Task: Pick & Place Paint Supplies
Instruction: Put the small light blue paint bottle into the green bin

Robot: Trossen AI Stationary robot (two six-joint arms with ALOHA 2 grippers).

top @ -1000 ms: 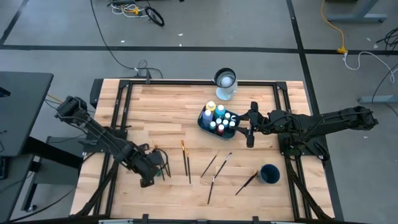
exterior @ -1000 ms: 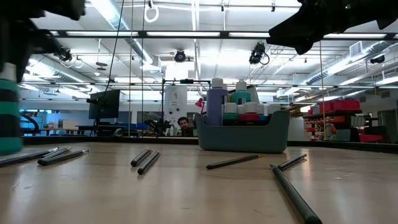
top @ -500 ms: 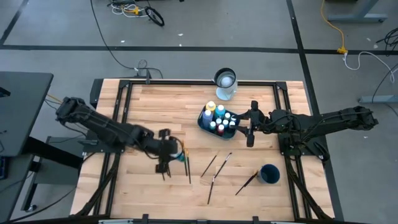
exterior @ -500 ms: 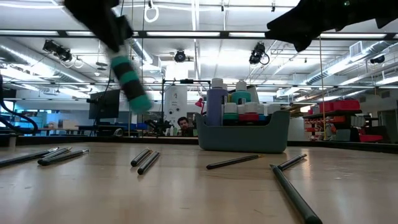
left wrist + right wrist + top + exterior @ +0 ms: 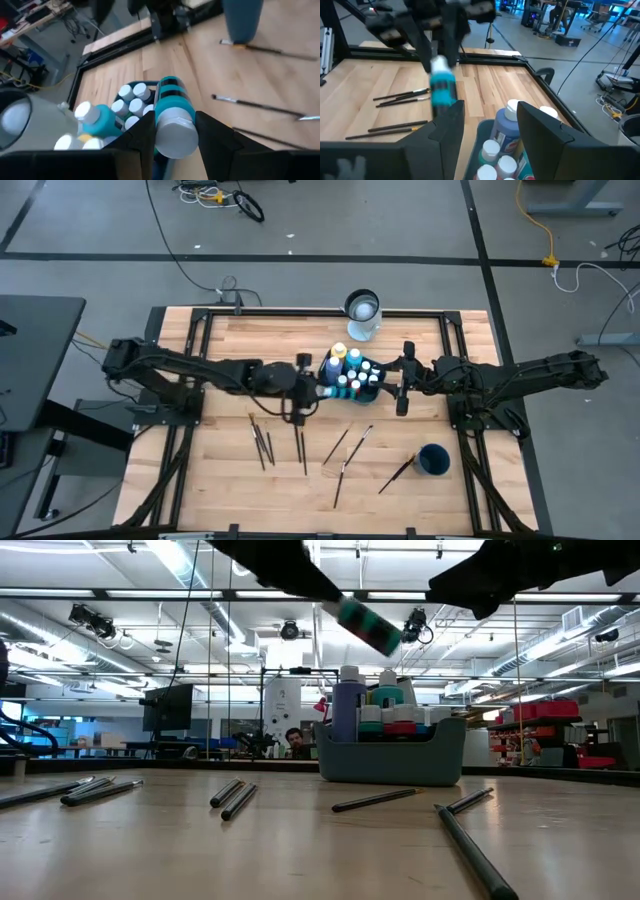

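My left gripper (image 5: pixel 175 122) is shut on a teal paint bottle (image 5: pixel 368 625) with a pale cap, in the air over the near-left rim of the dark blue bin (image 5: pixel 390 755). The bin stands mid-table and holds several small bottles (image 5: pixel 355 370). My right gripper (image 5: pixel 402 385) hovers open just right of the bin, touching nothing. Several thin dark brushes (image 5: pixel 300 445) lie flat on the wood nearer the near edge. My left gripper pinches the teal bottle between its two fingers (image 5: pixel 212 132) at the cap end (image 5: pixel 175 137). The body (image 5: pixel 441 90) sticks out past the fingertips. The fingers lie along the bottle, slanting down from the table's left. It is lifted clear and tilted, its base end lowest.
A grey container stands by the far edge behind the bin. A dark blue cup (image 5: pixel 432 458) stands near the right near corner, beside a brush (image 5: pixel 398 473). Bare wood lies left of the bin and along the near edge.
My left gripper has carried the teal bottle up from the near-left part of the table, toward the right and far side, to the bin. The bottle has gone from about upright to tilted. My right arm has kept still.
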